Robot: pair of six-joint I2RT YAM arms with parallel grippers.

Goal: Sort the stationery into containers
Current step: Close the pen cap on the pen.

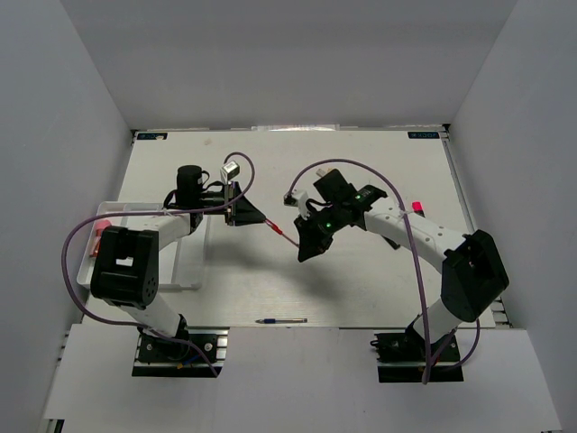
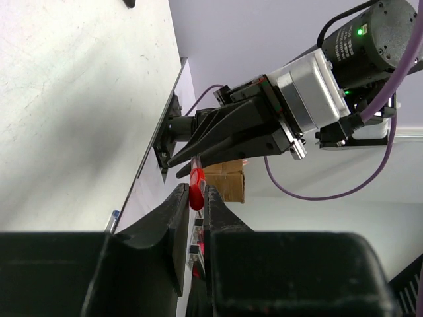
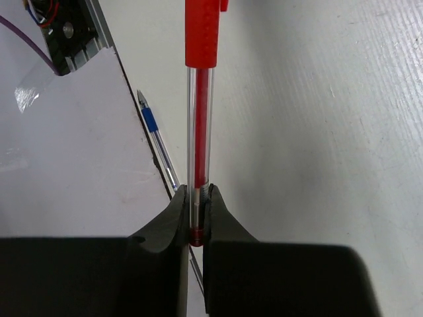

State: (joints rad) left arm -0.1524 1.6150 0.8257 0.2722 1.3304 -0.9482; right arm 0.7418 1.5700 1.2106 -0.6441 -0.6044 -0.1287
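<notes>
A thin red pen [image 1: 281, 234] hangs in the air between my two grippers, above the middle of the table. My left gripper [image 1: 265, 221] is shut on its red capped end [image 2: 195, 188]. My right gripper [image 1: 298, 245] is shut on the other end, on the clear barrel [image 3: 197, 165]. In the left wrist view the right gripper [image 2: 188, 158] faces mine, fingertip to fingertip. A blue pen [image 1: 281, 320] lies at the table's front edge and also shows in the right wrist view [image 3: 157, 140]. The white divided tray [image 1: 180, 287] sits at the left, partly under my left arm.
A red item [image 1: 101, 227] lies at the tray's left end. A small pink-red item [image 1: 417, 207] lies on the table at the right, behind my right arm. Grey walls close in the table on three sides.
</notes>
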